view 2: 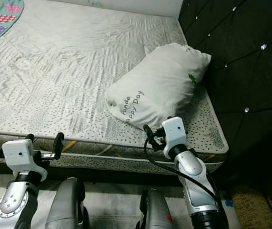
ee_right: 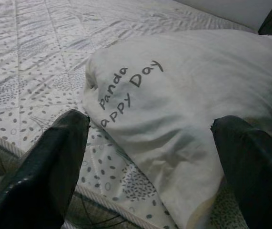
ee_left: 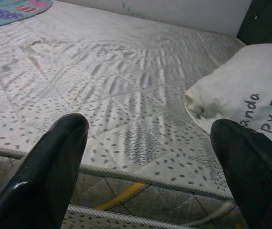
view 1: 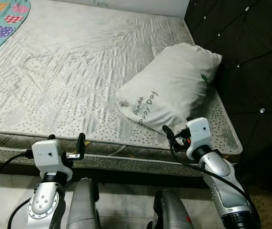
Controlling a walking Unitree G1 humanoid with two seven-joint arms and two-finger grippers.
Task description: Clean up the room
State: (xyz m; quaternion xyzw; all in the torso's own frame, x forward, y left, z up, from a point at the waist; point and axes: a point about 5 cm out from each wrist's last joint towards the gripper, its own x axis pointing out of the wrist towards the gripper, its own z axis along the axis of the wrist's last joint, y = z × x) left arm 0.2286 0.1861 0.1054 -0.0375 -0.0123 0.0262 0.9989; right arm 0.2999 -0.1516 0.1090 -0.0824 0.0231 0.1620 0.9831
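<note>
A white pillow printed "Panda Happy Day" lies on the right side of the bare quilted mattress, close to the headboard. My right gripper is open at the mattress's front edge, just short of the pillow's near corner. In the right wrist view the pillow lies ahead between the spread fingers, apart from them. My left gripper is open too, held low in front of the mattress edge with nothing in it. The left wrist view looks across the mattress with the pillow off to one side.
A colourful patterned blanket lies at the mattress's far left corner. A black tufted headboard walls off the right side. Pale tiled floor runs under me in front of the bed.
</note>
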